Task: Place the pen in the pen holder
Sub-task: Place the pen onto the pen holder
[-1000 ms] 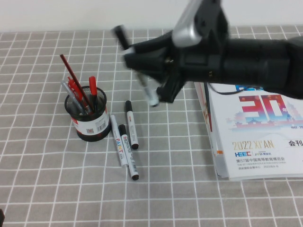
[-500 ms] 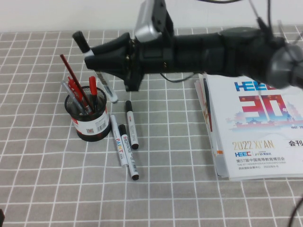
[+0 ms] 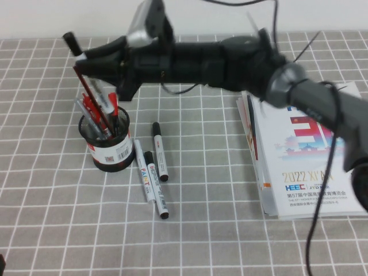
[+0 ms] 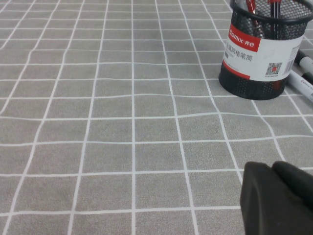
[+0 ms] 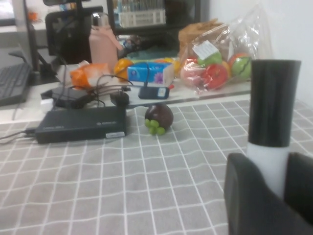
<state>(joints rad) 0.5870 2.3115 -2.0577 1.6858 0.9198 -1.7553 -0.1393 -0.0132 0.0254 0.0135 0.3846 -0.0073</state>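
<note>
Over the last second I swung the right arm across the table from near the booklet (image 3: 305,167) toward the pen holder (image 3: 106,144), and the pen (image 3: 86,69) travelled with it. A second earlier it hung well to the booklet side of the holder; half a second on it was nearly there; at this moment its lower end sat right above the holder's rim, among the red pens (image 3: 92,106) already standing inside. I judged the carry as good as finished, with only the lowering and release left.

The right gripper (image 3: 92,62) hovered just above the holder, on its far side. Its fingers (image 5: 254,196) stood narrow, clamped on the pen's white barrel, with the black cap sticking up past them. The pen leaned, cap tilted away from the booklet.

The left gripper (image 4: 276,198) rested low over the cloth, well apart from the holder, and its fingers were shut.

Three other markers (image 3: 152,178) lay flat just beside the holder, on the booklet side, untouched.
</note>
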